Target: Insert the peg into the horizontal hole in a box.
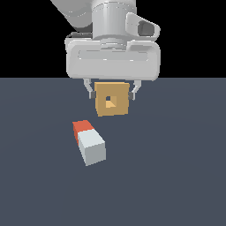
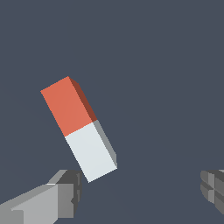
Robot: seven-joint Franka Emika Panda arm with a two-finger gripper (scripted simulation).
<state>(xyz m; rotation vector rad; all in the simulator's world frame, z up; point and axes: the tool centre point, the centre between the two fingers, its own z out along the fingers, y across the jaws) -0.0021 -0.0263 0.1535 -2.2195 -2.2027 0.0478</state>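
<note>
In the exterior view, the orange-red and grey-white square-section peg (image 1: 89,142) lies flat on the dark slate counter (image 1: 176,176), near the tan cube-like box (image 1: 112,99) with its small dark square hole (image 1: 111,102).

In the wrist view, the claw (image 2: 142,188) hangs spread apart and empty beside the peg's white end. The peg looks rigid and light; gripping across its flat sides seems soundest.

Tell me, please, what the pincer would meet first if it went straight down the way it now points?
Probably just the bare floor. The pincer points downward with its jaws open, and in the wrist view the peg lies off to one side of the gap, not between the fingers. Depth is unclear, so one finger might graze the peg's white end.
</note>
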